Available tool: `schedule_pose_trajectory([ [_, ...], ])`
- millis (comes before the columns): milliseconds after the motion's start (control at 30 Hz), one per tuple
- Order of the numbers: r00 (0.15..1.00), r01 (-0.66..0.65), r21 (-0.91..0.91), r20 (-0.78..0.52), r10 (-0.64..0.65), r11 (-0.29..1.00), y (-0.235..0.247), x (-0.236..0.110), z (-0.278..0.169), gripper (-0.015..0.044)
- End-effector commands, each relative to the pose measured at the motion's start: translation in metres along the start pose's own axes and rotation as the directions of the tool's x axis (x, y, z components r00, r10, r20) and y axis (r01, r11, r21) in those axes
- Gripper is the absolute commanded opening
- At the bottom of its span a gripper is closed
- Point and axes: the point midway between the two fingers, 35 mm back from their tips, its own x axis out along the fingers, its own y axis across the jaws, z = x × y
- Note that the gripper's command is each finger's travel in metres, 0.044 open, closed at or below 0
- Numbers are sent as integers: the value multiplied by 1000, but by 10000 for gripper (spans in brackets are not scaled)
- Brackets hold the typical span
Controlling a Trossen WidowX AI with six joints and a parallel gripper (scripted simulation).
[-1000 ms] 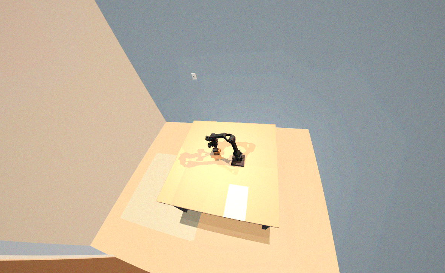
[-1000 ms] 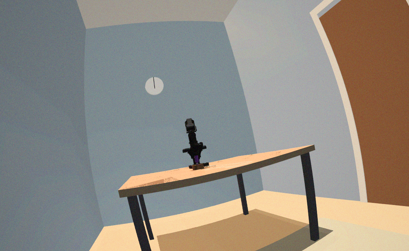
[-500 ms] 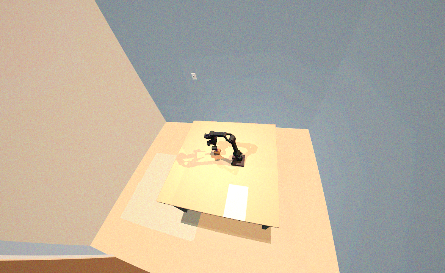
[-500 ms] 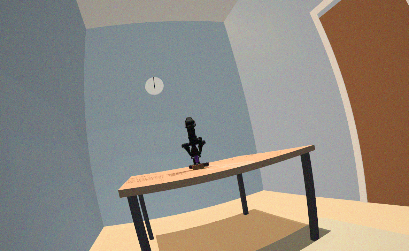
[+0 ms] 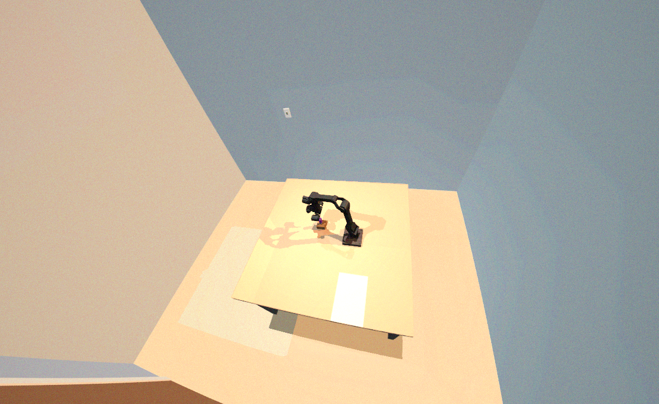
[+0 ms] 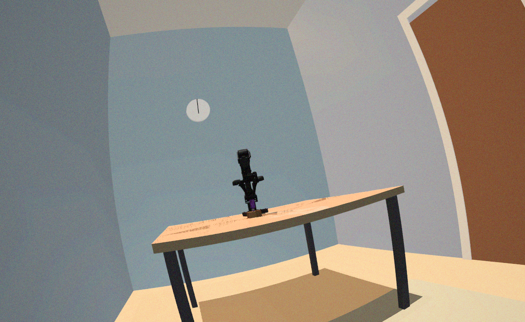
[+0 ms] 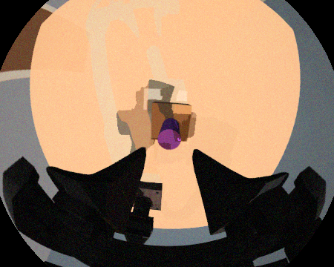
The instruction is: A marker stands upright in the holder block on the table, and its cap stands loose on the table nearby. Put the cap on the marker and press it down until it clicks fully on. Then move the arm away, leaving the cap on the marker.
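The purple cap (image 7: 169, 138) (image 6: 251, 205) (image 5: 319, 219) sits on top of the marker, which stands upright in the brown holder block (image 7: 184, 116) (image 6: 252, 214) (image 5: 321, 228) on the table (image 5: 381, 261) (image 6: 336, 204) (image 7: 237, 55). The marker's body is hidden under the cap. My gripper (image 7: 169, 153) (image 6: 251, 199) (image 5: 315, 215) hangs just above the cap and points straight down. Its fingers stand apart with nothing between them, and the cap shows below and beyond the fingertips.
The arm's base (image 5: 353, 240) stands on the table to the right of the holder block. A white rectangle (image 5: 350, 298) lies flat near the table's front edge. The table's far edge runs a short way behind the holder.
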Motion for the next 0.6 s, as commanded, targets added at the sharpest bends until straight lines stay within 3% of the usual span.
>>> schedule_pose_trajectory([
  [0, 1000, 3, 23, -2, -3, 1000, 0, 1, -2, 125],
  [167, 1000, 3, 23, -2, -3, 1000, 0, 1, -2, 0],
  [567, 1000, 3, 23, -2, -3, 1000, 0, 3, -2, 0],
])
